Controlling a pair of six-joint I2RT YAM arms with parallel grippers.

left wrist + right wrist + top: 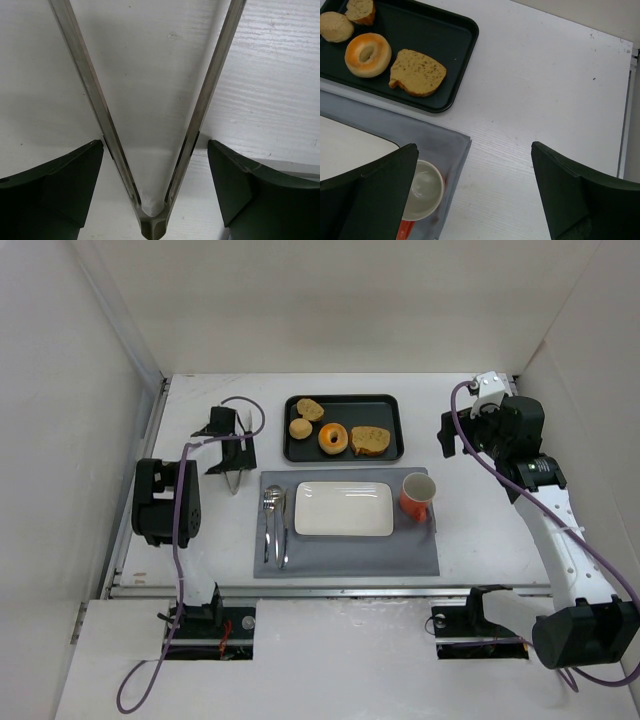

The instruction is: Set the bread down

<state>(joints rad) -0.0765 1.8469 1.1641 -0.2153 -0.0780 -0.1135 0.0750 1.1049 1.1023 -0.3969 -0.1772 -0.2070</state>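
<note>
The bread (310,409), a small oval golden-brown slice with a darker crust, lies at the back left of the black tray (388,410); the right wrist view shows the bread (361,10) at its top left edge. My left gripper (236,443) is left of the tray, low over the table. It is open (155,145), and metal tongs (152,220) lie between its fingers without being gripped. My right gripper (452,437) hangs open (475,147) and empty over the table, right of the tray and the mug.
The tray also holds a round tan bun (300,428), a ring-shaped doughnut (333,438) and a squarish toast slice (370,441). In front of it, a grey placemat (340,555) carries a white rectangular plate (343,508), cutlery (274,525) and an orange mug (417,496).
</note>
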